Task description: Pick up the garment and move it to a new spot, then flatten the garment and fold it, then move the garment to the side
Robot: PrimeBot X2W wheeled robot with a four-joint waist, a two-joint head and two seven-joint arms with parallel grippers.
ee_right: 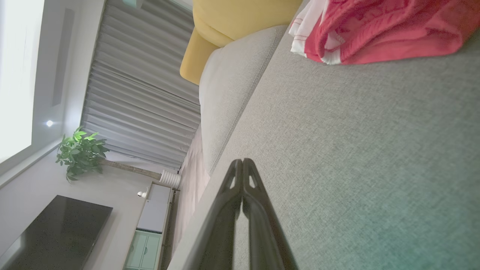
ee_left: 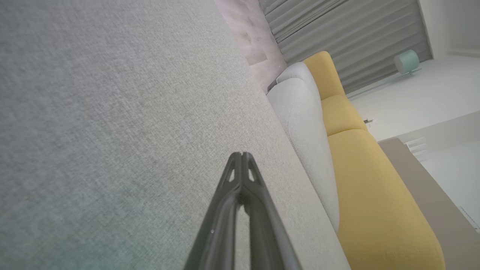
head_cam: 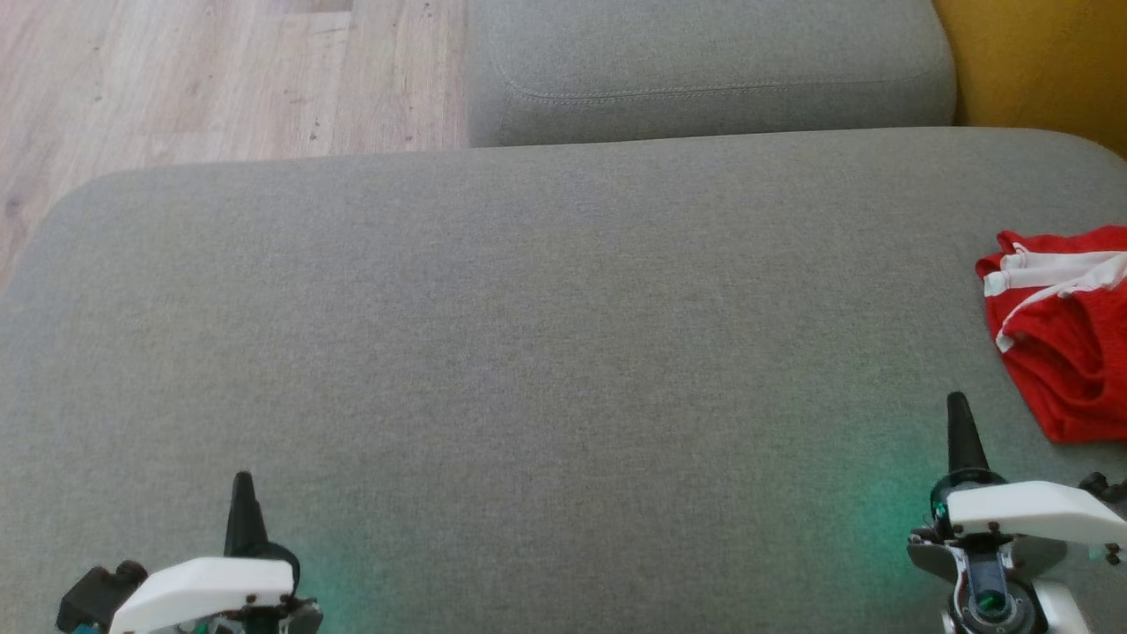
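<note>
Item: crumpled red mesh-knit garment with white trim (head_cam: 1070, 335), bunched at the right edge of the grey woven fabric seat cushion (head_cam: 528, 352), partly cut off in the head view. Likely light, limp and not slippery; best pinched at the white-banded hem or a raised fold. Right gripper (head_cam: 957, 401): fingers pressed together, empty, near the garment but not touching. Left gripper (head_cam: 242, 482): likewise closed and empty, well apart.

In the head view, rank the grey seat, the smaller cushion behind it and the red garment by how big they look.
1. grey seat
2. smaller cushion
3. red garment, partly cut off at the picture's edge
</note>
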